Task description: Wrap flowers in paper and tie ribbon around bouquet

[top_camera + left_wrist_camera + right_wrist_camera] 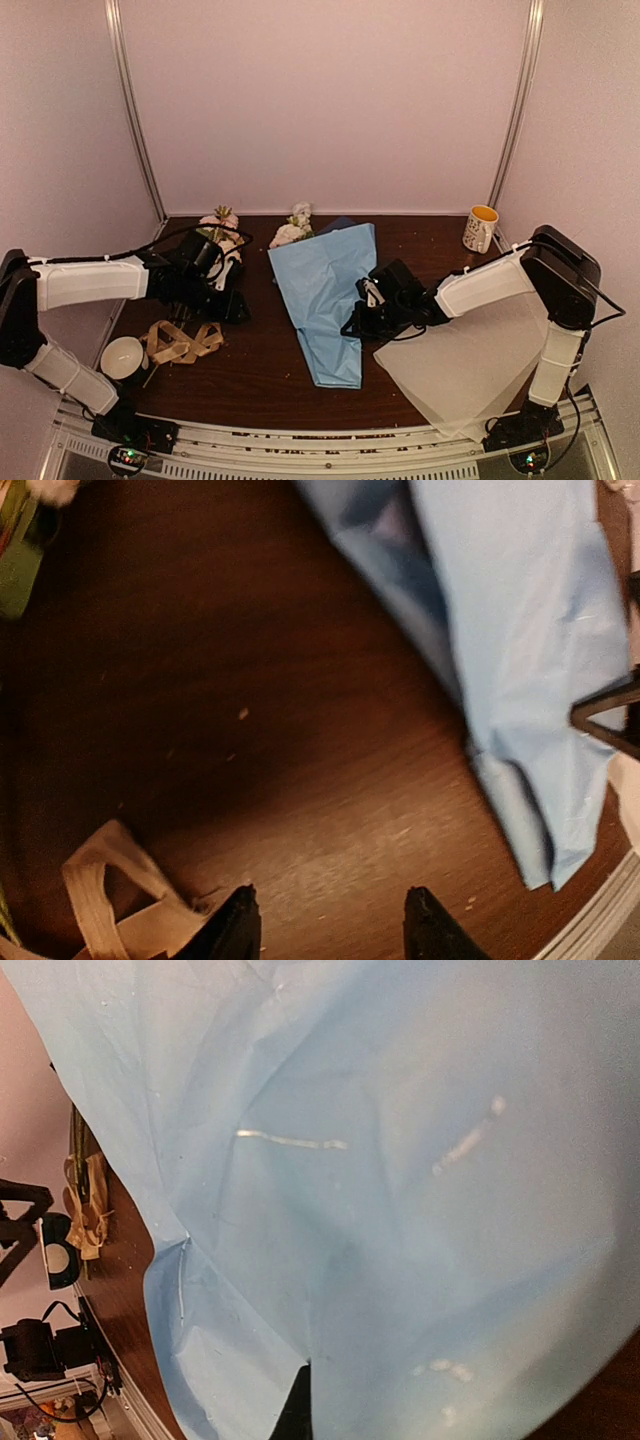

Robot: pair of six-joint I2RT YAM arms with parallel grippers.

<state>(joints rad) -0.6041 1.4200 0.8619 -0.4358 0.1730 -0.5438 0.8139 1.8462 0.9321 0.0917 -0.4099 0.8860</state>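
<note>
Two black fingers of the left gripper are poking up at the bottom of the left wrist view. They are standing apart, so the jaws are open, and only the brown table is showing between them. They are holding nothing.

Just beside the left finger, the ribbon is lying in loose tan loops. From the top view it is sitting near the front left of the table, right next to a white round cup.

In the middle of the table the paper is lying with its light blue side up. It is looking wide at the far end and narrow at the near end. The flowers are peeking out at the wide far end, showing white blooms.

At the right edge of the paper, the right gripper is reaching in. Its jaws are closed, and they are pinching the paper's edge. In the right wrist view the blue paper is filling almost everything, with one dark fingertip showing at the bottom.

Some loose pink flowers are lying at the far left, behind the left gripper. A white mug with a yellow inside is standing at the far right. A pale see-through sheet is lying at the near right, under the right arm.
</note>
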